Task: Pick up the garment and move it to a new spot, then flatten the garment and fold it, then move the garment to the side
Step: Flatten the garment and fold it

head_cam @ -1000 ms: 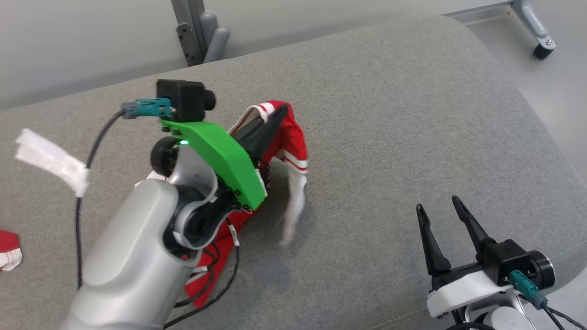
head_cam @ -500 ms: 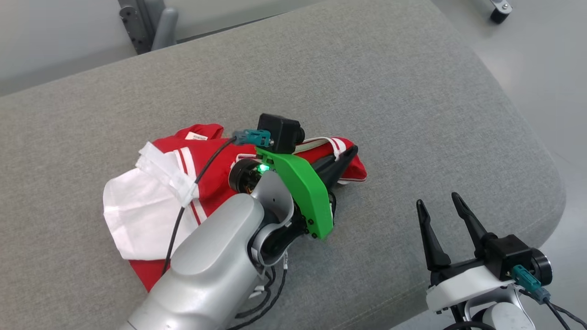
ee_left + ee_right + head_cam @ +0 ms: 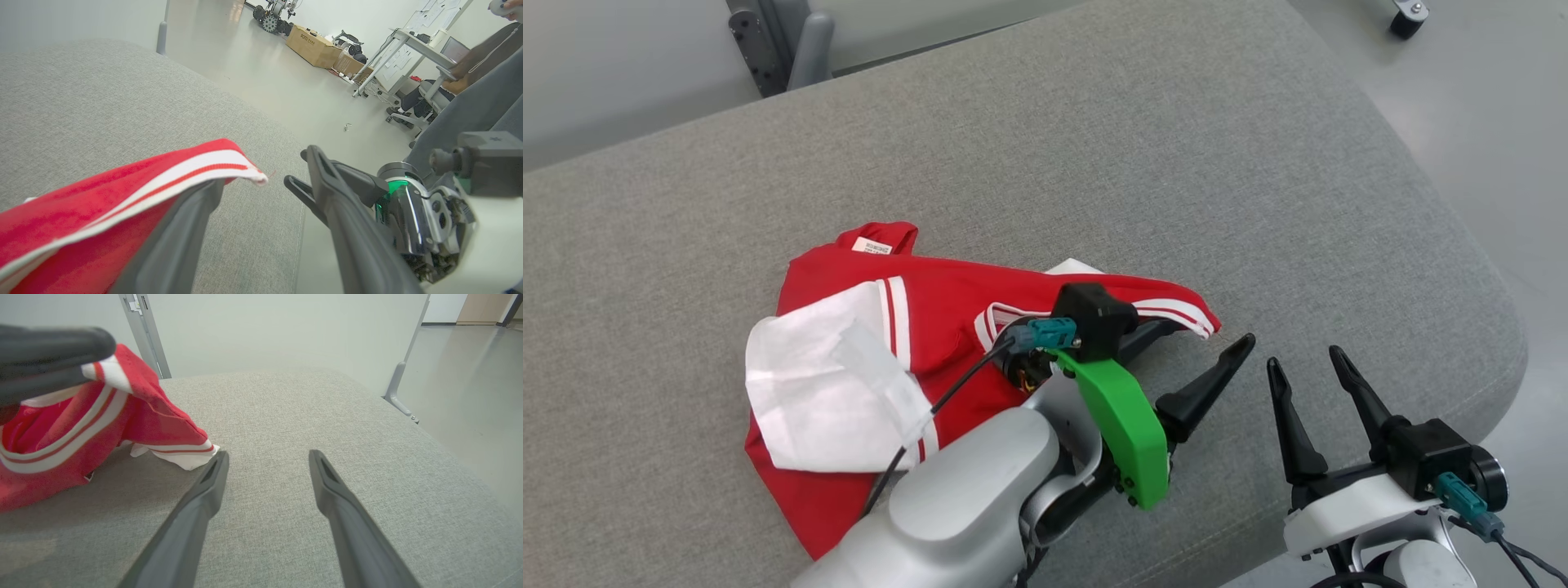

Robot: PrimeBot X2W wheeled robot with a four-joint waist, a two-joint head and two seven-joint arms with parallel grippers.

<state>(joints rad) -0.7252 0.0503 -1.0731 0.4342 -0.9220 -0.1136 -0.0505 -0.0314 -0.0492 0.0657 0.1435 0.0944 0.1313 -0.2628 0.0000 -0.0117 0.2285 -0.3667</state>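
Our left gripper (image 3: 1205, 341) stands wide open, one finger under the striped trim (image 3: 1172, 309) of the garment (image 3: 947, 306); our right gripper (image 3: 1303, 359) gapes empty beside it. We see the garment crumpled mid-cushion (image 3: 1094, 155), long axis left-right, white sleeve (image 3: 800, 400) leftmost, label (image 3: 872, 245) far. Bare cushion lies beyond; its rounded edge is near our right.

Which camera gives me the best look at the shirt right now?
Head view: nearly the whole shirt lies crumpled on the grey cushion. Left wrist view gives a striped edge close up; right wrist view, one bunched end.
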